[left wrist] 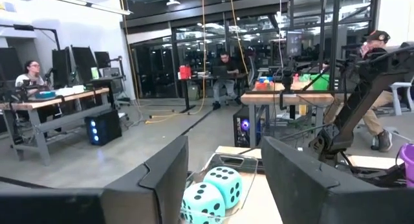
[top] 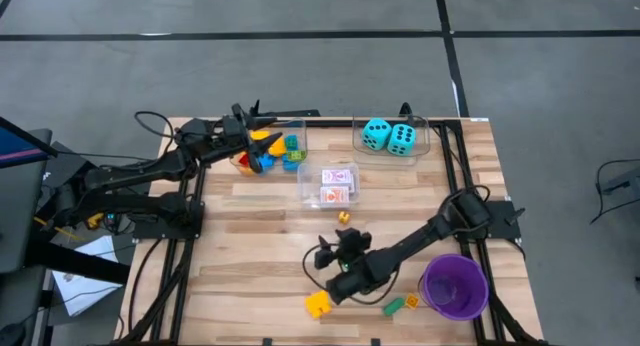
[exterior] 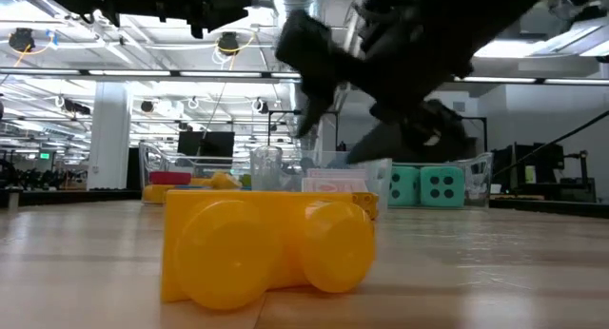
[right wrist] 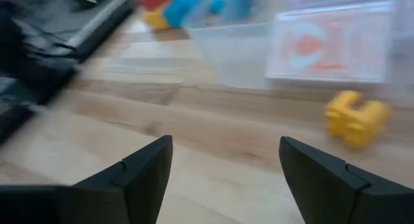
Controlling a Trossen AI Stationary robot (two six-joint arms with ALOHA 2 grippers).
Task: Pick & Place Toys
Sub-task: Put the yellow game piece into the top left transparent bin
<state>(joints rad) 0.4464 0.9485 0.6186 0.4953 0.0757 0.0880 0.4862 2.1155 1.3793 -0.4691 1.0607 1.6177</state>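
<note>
My left gripper [top: 268, 138] [left wrist: 223, 146] hangs open over a clear bin [top: 298, 146] of coloured bricks [top: 262, 154] at the far left and holds nothing. It points toward two turquoise dice [top: 390, 136] [left wrist: 210, 197] lying in another bin. My right gripper [top: 348, 246] [right wrist: 226, 143] is open and empty, low over the wood near the front. It faces a small yellow brick [top: 343, 217] [right wrist: 356, 117] and the bin of card packs [top: 337, 184] [right wrist: 330, 46]. A larger yellow brick [top: 318, 304] [exterior: 266, 243] lies on the table near the front edge.
A purple cup [top: 455, 286] stands at the front right beside my right arm. A green brick [top: 393, 307] and a small orange one [top: 411, 301] lie just left of the cup. Bare wood stretches across the table's front left. People sit at desks beyond the table.
</note>
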